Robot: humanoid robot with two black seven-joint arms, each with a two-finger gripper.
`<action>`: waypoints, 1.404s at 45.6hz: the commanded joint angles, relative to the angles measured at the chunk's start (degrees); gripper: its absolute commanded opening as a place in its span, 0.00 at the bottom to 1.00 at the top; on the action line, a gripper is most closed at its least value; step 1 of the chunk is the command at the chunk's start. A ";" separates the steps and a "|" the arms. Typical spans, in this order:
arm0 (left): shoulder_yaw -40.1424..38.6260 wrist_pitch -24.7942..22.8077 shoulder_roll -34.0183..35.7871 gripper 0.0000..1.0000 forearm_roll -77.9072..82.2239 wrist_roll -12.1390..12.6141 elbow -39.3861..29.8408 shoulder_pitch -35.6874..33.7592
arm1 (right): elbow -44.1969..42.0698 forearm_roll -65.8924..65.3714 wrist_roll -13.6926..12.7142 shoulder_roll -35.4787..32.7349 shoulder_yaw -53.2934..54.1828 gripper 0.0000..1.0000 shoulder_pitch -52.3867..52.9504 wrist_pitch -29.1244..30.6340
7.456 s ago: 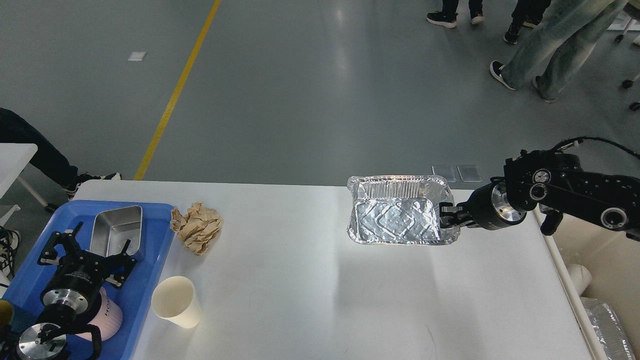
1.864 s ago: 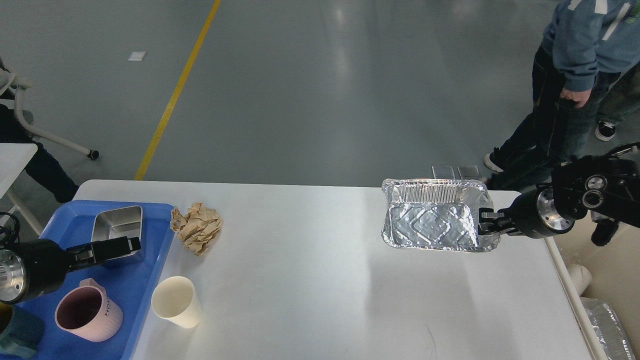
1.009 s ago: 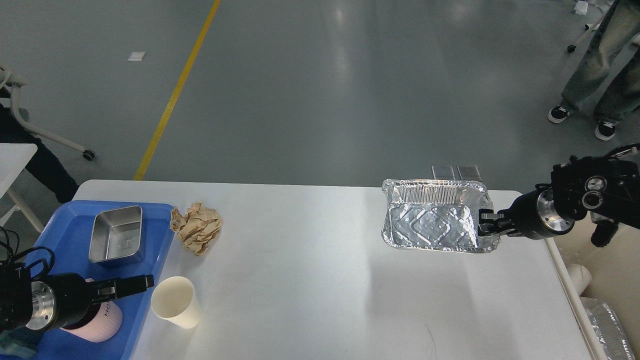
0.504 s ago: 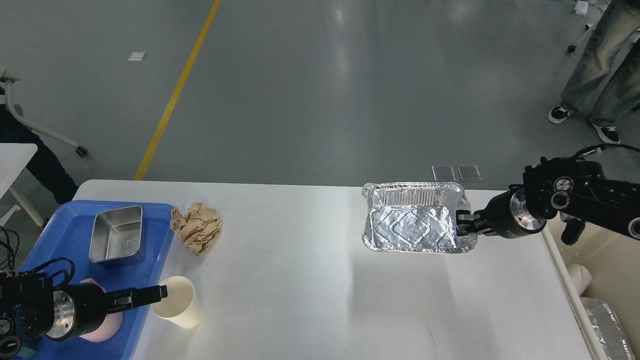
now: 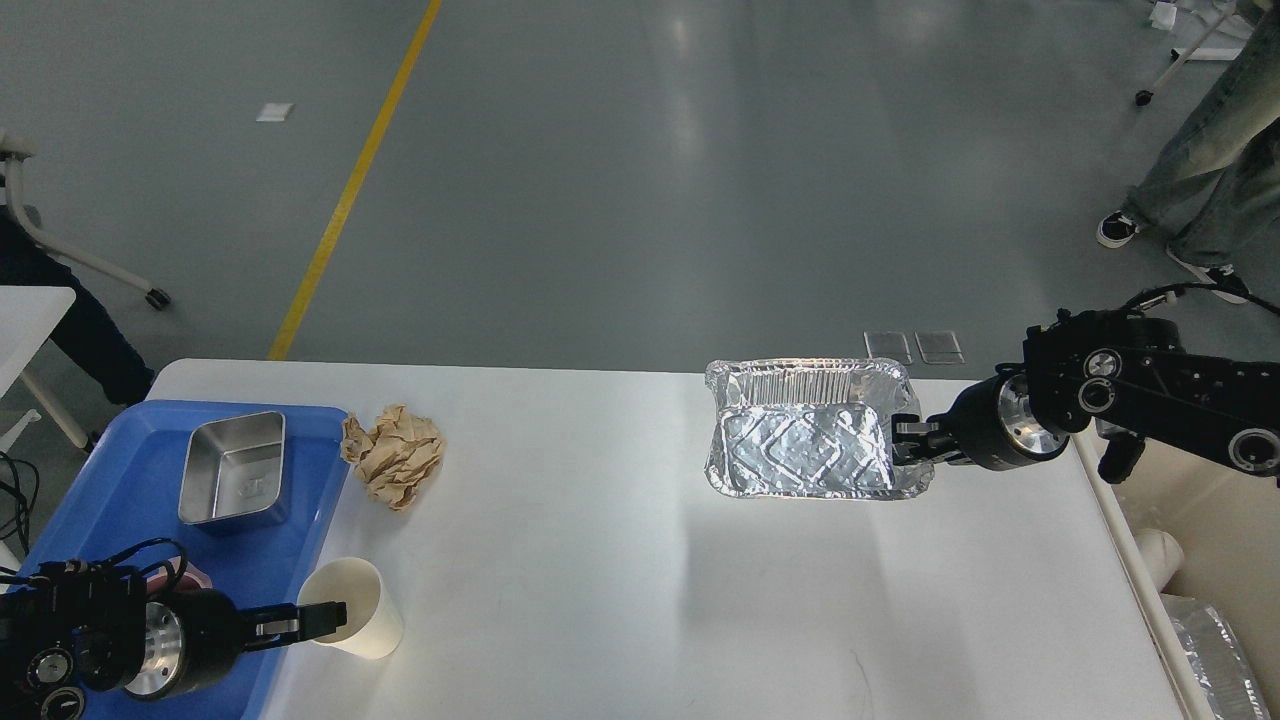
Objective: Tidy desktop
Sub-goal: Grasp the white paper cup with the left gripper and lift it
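The white desktop (image 5: 600, 560) fills the lower view. My right gripper (image 5: 908, 441) is shut on the right rim of an empty foil tray (image 5: 805, 447) and holds it a little above the desktop's back right part, with its shadow below. My left gripper (image 5: 325, 618) comes in from the lower left and sits at the left rim of a white paper cup (image 5: 358, 620) that stands near the front left. The fingers are dark and seen side-on, so I cannot tell whether they grip the cup.
A blue tray (image 5: 120, 470) at the left edge holds a steel box (image 5: 233, 468) and a pink mug (image 5: 188, 574), mostly hidden by my left arm. Crumpled brown paper (image 5: 393, 455) lies beside the tray. A beige bin (image 5: 1205, 540) stands off the right edge.
My right gripper has kept the foil tray in about the same place. My left gripper has swung from over the blue tray to the paper cup's rim.
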 commanded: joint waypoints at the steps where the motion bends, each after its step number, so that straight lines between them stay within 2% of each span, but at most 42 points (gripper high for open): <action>1: 1.47 0.11 -0.38 0.19 0.01 -0.59 0.37 -0.83 | 0.02 0.04 0.00 -0.03 0.36 0.00 -0.09 -0.01; 8: 1.56 0.11 -0.73 0.01 0.01 -2.96 0.81 -1.53 | 0.02 0.04 0.00 0.05 0.36 0.00 -0.09 -0.01; 10: 1.56 0.20 -0.73 0.00 0.01 -3.31 0.81 -1.62 | 0.02 0.04 0.00 0.14 0.36 0.00 -0.09 -0.01; 19: 1.47 0.99 -0.29 0.00 -0.17 -6.03 -0.07 -1.79 | 0.02 0.04 0.00 0.14 0.36 0.00 -0.09 -0.09; 23: 1.38 0.99 0.68 0.00 -0.87 -6.21 -0.86 -2.59 | 0.11 0.12 0.00 -0.03 0.36 0.00 -0.09 -0.09; 31: 0.68 0.38 6.30 0.00 -2.10 -7.44 -2.70 -4.34 | -0.07 0.39 0.00 0.40 0.36 0.00 -0.26 -0.09; 40: 0.68 0.03 12.98 0.00 -5.53 -8.23 -6.31 -8.47 | -1.30 0.56 0.00 3.83 0.36 0.00 0.00 -0.09; 46: 0.24 -2.08 17.20 0.00 -8.69 -9.11 -8.68 -13.13 | -3.14 0.48 0.00 7.43 0.10 0.00 0.00 -0.01; 57: 0.32 -5.16 17.29 0.00 -13.70 -9.11 -9.04 -22.35 | -5.08 0.48 0.08 10.07 0.01 0.00 0.44 0.08; 64: 1.03 -5.07 10.97 0.00 -14.49 -8.41 -8.69 -27.54 | -5.16 0.48 0.00 10.86 -0.08 0.00 0.44 0.08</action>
